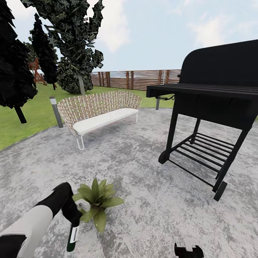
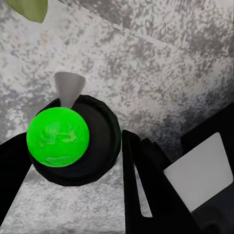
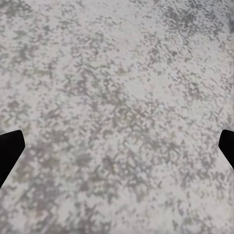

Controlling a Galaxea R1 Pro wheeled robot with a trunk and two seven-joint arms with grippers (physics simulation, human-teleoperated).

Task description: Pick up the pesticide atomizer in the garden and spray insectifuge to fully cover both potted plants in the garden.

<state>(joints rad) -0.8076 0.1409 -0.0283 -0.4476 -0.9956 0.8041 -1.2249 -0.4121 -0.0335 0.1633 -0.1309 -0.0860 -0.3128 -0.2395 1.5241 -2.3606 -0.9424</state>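
Observation:
One potted plant [image 1: 97, 201], a low rosette of pointed green leaves, stands on the grey paving at the lower left of the head view; its leaves hide the pot. My left gripper [image 1: 77, 214] hangs right beside the plant's left leaves, shut on the pesticide atomizer [image 1: 73, 237], a dark bottle with a white label that points down below the fingers. In the left wrist view the atomizer [image 2: 73, 139] is a dark round body with a bright green ball and a grey cone nozzle, held between black fingers [image 2: 146, 190]. My right gripper [image 1: 189, 249] is open above bare paving [image 3: 117, 97].
A white wicker bench [image 1: 100, 113] stands on the far left of the patio with a grey bollard lamp [image 1: 56, 111] beside it. A black grill [image 1: 211, 107] on wheels is at the right. Lawn, dark trees [image 1: 71, 43] and a wooden fence [image 1: 136, 79] lie beyond.

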